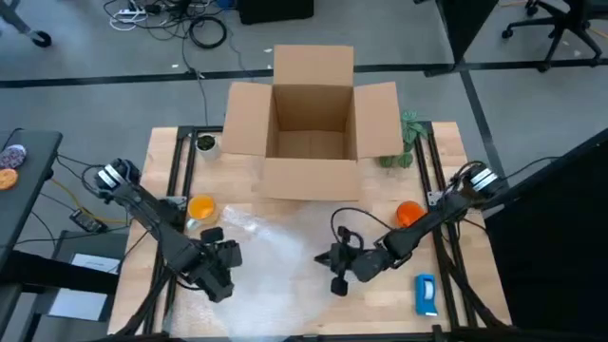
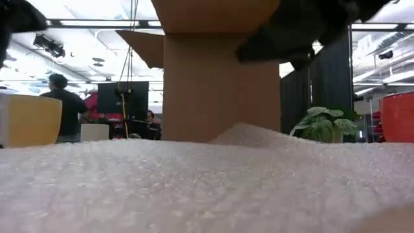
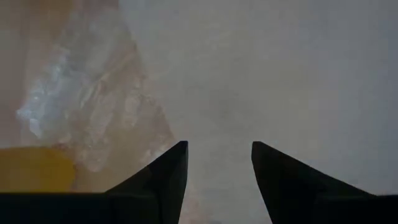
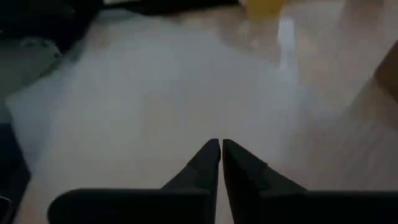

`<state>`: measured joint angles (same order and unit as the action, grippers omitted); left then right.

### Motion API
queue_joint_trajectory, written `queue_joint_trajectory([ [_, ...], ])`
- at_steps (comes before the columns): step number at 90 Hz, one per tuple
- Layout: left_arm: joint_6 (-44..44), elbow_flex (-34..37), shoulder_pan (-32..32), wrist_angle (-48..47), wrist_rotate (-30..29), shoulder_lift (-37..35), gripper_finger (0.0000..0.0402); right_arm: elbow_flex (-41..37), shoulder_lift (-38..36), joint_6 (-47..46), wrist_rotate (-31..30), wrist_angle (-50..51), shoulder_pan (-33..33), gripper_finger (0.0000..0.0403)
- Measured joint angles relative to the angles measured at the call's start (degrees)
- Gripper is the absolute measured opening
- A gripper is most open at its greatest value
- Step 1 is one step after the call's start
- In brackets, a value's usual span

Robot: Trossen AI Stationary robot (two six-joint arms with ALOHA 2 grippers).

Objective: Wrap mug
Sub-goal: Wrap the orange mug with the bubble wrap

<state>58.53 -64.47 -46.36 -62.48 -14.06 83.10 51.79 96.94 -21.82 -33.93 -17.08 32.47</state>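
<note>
From above: both arms reach low over a clear sheet of bubble wrap spread on the table; the left gripper is at its near-left part, the right gripper at its right side; the orange mug stands off the sheet beside the right arm, near the table's right edge, not yet wrapped; an open cardboard box sits behind, a yellow cup at the sheet's left edge, a small plant and a blue-and-white object to the right.

At table height: wrap fills the foreground, humped toward the box; the risk is that a pull could bunch the sheet or drag it into the cup, since the film is light and loose.

Left wrist: fingers parted over the wrap, gripping nothing.

Right wrist: fingers closed tip to tip; whether film is pinched between them cannot be told.
</note>
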Motion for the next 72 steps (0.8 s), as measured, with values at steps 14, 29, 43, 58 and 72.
queue_joint_trajectory([
  [14,3.75,0.00,-5.56,4.14,1.89,-1.50,0.0162,0.00,-0.09,1.79,0.89,-0.32,0.00,0.0006],
  [29,5.40,0.00,-10.13,7.55,5.96,1.89,0.0162,-0.05,1.45,1.01,1.13,0.02,-0.76,0.0013],
  [43,4.39,1.40,-10.27,9.29,2.74,6.97,0.0162,-0.04,1.40,0.66,1.15,-0.20,-1.19,0.0027],
  [58,1.86,6.22,-9.15,19.36,4.68,10.49,0.0162,-0.04,1.40,0.48,1.18,0.64,-1.14,0.0039],
  [72,1.73,11.16,-8.69,29.70,5.27,10.87,0.0148,-0.04,1.40,0.06,1.19,0.55,-1.15,0.0042],
])
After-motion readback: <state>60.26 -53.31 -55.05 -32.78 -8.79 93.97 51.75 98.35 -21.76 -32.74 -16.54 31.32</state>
